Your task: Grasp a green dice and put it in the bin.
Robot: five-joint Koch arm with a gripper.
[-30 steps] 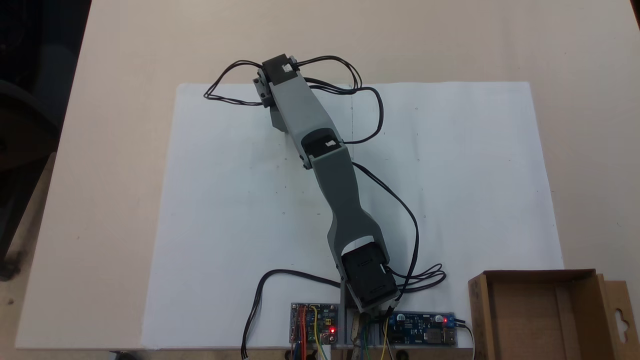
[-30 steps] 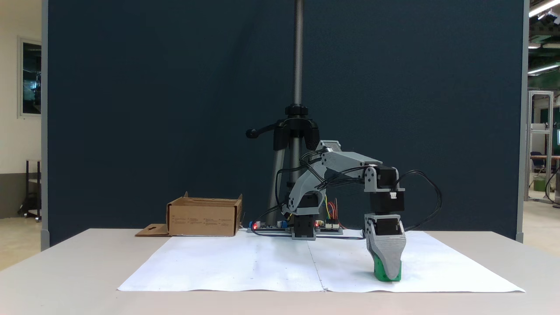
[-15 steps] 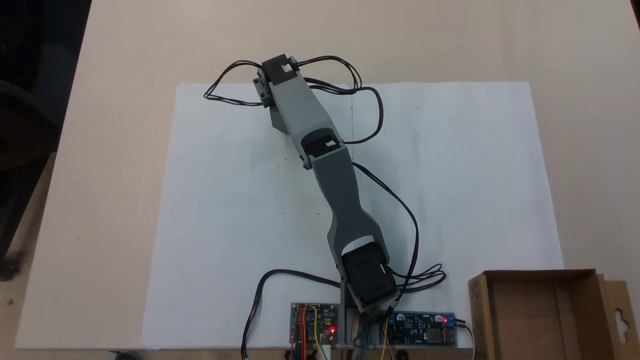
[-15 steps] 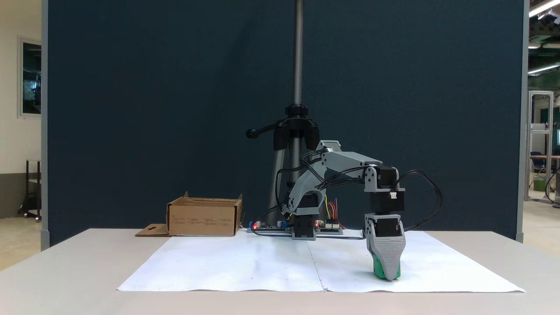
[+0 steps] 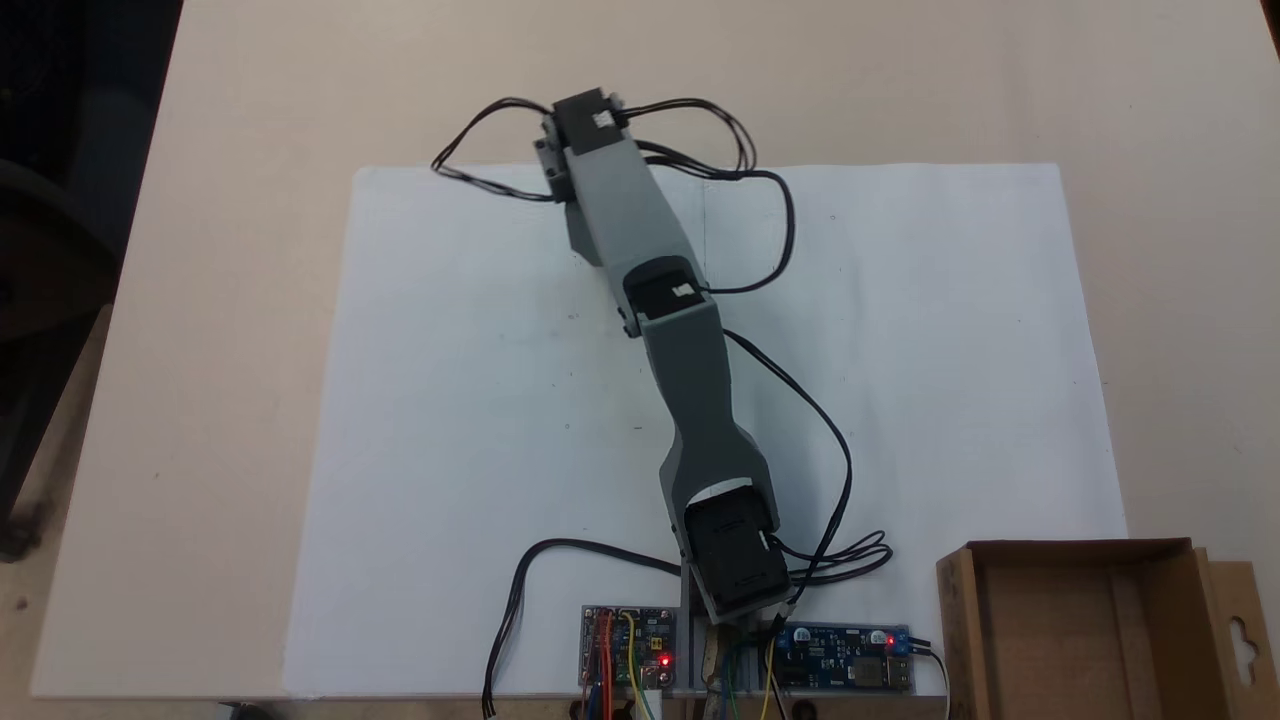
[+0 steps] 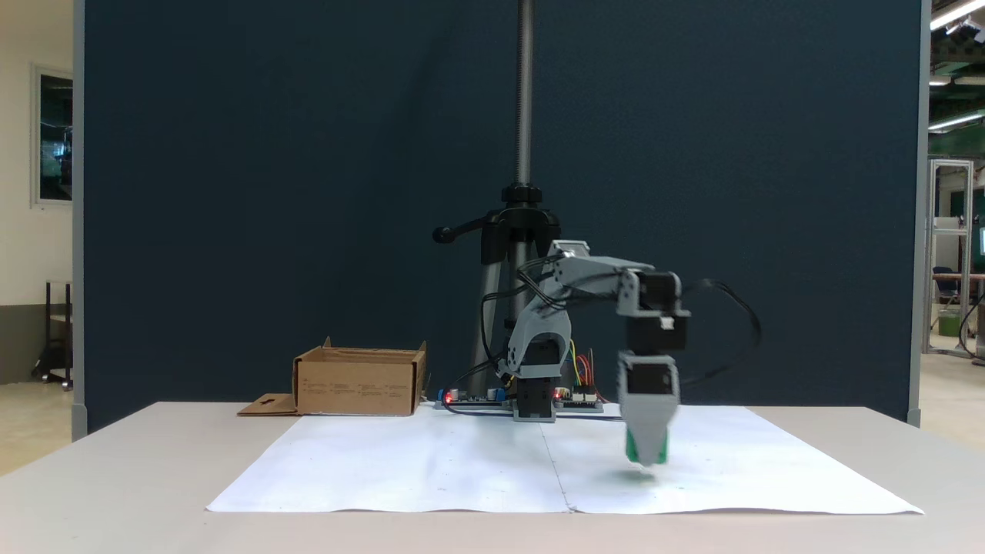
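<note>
In the side fixed view, the green dice (image 6: 632, 451) hangs a little above the white paper. My gripper (image 6: 646, 460) points straight down and is shut on it. Green shows at both edges of the grey finger, which covers most of the cube, and the picture is blurred there by motion. From above, the arm's wrist (image 5: 590, 130) reaches over the paper's far edge and hides what is beneath it. The bin is a low brown cardboard box, with nothing inside it. It stands at the bottom right (image 5: 958, 620) seen from above and at the left (image 6: 358, 382) seen from the side.
A white paper sheet (image 5: 450, 420) covers the table's middle. Two circuit boards (image 5: 628, 645) with red lights flank the arm's base, and black cables (image 5: 760, 240) loop around the arm. The box's flap (image 5: 1240, 640) lies flat beside it. A tripod pole (image 6: 524, 154) rises behind the base.
The gripper has risen off the paper with the green dice in it. It has shifted left in the side view and to the right in the view from above.
</note>
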